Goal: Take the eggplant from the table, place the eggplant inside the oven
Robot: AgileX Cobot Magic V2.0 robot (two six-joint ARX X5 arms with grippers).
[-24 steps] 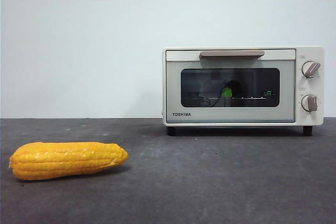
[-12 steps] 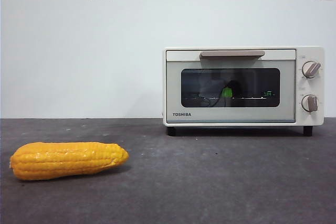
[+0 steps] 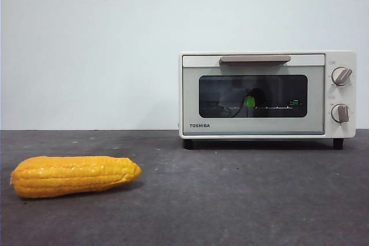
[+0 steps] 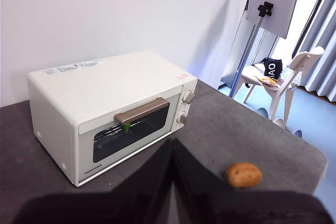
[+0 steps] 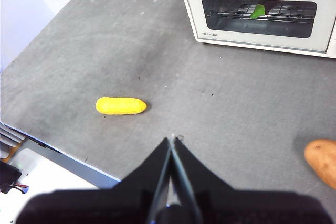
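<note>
Behind the oven's (image 3: 267,94) closed glass door, the eggplant (image 3: 249,101) shows only its green cap on the rack; its purple body is too dark to make out. Only the wrist views show the potato (image 4: 244,174), lying on the table (image 3: 230,200) well apart from the oven. Corn (image 3: 74,175) lies off to the oven's other side. Both claws, left (image 4: 173,145) and right (image 5: 172,141), hang clenched and empty above the table, touching nothing.

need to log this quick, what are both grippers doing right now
Left gripper: shut, holding nothing, raised above the dark grey table.
Right gripper: shut, holding nothing, raised above the table.
</note>
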